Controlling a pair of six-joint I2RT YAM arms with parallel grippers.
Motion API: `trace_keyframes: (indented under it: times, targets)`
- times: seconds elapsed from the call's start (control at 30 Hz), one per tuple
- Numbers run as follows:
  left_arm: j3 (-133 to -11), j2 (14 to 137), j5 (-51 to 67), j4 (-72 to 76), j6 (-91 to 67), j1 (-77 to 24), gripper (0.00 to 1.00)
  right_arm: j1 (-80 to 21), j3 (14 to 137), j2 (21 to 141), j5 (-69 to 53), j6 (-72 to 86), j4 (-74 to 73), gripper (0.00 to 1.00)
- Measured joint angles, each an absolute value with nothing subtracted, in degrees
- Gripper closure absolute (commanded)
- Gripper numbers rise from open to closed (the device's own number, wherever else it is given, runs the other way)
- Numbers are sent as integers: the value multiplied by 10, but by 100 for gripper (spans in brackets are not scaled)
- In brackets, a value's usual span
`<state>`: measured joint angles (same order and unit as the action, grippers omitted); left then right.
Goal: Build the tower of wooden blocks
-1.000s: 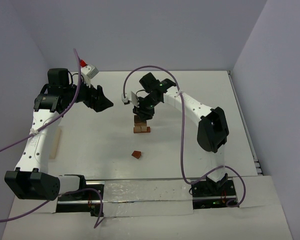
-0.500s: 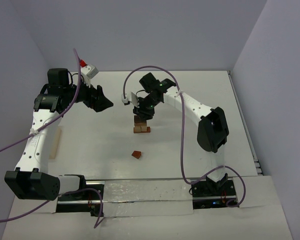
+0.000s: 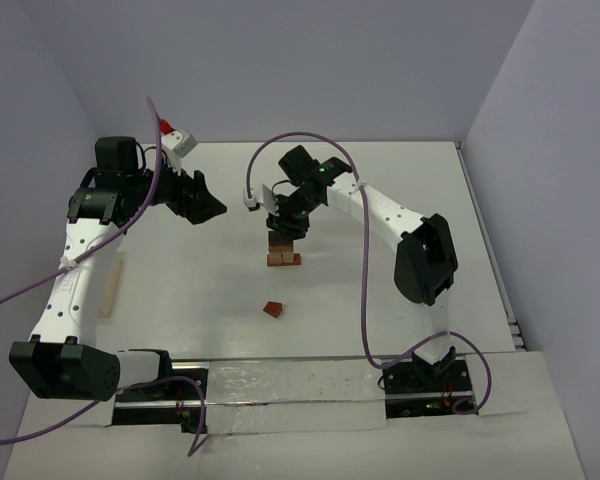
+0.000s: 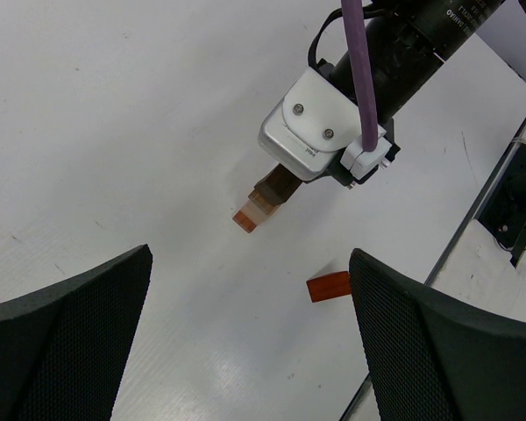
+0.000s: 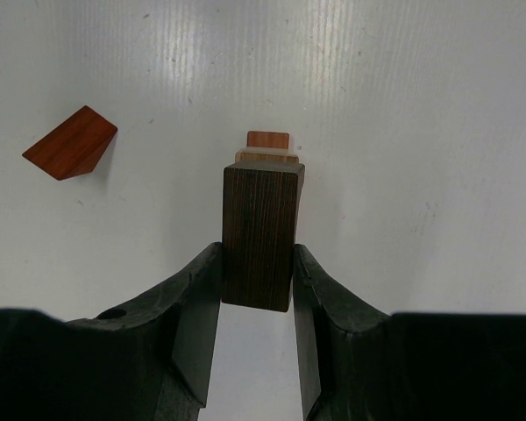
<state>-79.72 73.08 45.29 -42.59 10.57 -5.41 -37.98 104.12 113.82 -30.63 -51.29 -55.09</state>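
The wood block tower (image 3: 282,253) stands mid-table: reddish-brown and tan blocks stacked. My right gripper (image 3: 284,228) is right above it, shut on a dark brown block (image 5: 261,235) that sits over the tan and reddish blocks (image 5: 268,140) of the stack. Whether it rests on them I cannot tell. A loose reddish-brown wedge (image 3: 272,309) lies nearer the bases; it also shows in the right wrist view (image 5: 70,143) and the left wrist view (image 4: 328,286). My left gripper (image 3: 208,205) is open and empty, held high to the left of the tower (image 4: 261,203).
A pale long wooden tray (image 3: 113,285) lies at the table's left edge under the left arm. The small white piece at the back left is the left arm's wrist mount. Purple cables loop over both arms.
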Motion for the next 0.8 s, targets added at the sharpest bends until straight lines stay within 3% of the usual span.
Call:
trace_keyframes:
  times: [0.8]
  targets:
    - [-795,731,457,-426,106,-54,1,-380,1041,1142,-304,-530,-551,75]
